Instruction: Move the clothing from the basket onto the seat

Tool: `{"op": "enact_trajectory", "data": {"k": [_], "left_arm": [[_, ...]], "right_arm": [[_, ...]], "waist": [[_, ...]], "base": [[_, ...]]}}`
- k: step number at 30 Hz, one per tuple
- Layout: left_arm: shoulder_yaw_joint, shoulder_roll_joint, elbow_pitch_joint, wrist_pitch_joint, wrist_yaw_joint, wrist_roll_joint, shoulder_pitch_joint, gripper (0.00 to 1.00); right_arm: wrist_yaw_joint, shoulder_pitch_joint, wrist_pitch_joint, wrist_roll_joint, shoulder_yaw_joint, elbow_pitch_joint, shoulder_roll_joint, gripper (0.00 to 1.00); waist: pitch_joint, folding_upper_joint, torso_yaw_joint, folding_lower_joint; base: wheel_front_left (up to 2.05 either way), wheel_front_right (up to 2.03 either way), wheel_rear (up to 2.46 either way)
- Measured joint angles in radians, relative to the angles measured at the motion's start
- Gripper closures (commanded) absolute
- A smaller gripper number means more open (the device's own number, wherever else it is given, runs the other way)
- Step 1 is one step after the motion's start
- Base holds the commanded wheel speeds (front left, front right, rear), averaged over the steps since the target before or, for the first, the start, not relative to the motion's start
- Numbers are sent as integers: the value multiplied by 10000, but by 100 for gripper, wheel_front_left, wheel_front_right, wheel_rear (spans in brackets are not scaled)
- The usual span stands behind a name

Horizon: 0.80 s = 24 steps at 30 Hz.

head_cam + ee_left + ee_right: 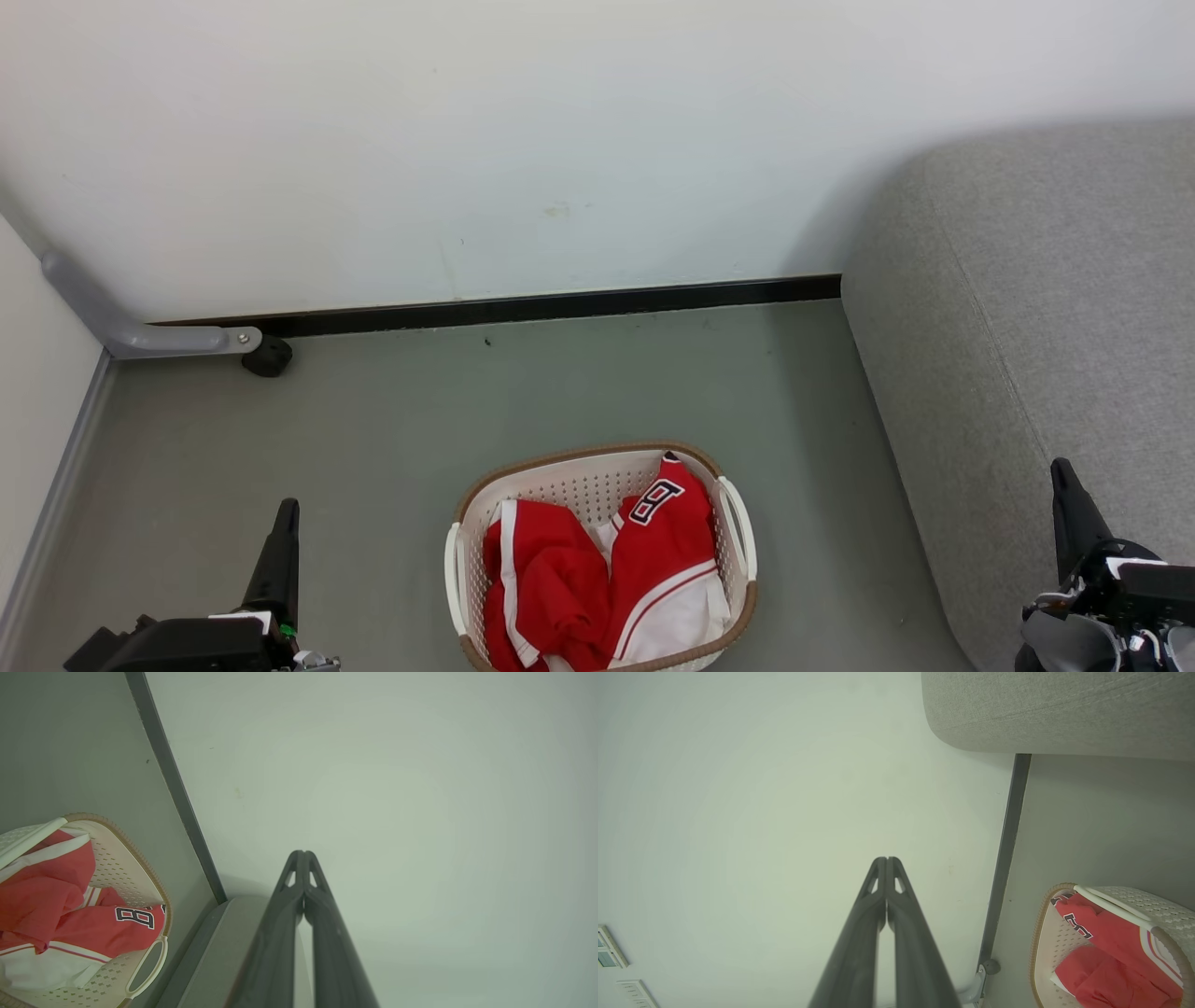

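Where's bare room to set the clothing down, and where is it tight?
The seat is bare wherever it shows, from the wall to the right tool. The floor between basket and skirting is free too. Crowded: inside the basket, heaped with the clothing.

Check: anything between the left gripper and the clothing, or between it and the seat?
Nothing visible. The clothing lies uncovered in the open basket, with bare floor toward the left gripper and toward the seat.
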Motion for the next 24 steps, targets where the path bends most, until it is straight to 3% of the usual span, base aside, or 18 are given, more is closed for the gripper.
{"op": "enact_trajectory", "data": {"k": [24], "left_arm": [[0,0,0,0,0,0,0,100]], "right_arm": [[0,0,0,0,0,0,0,100]], "waist": [[0,0,0,0]], "base": [[0,0,0]]}}
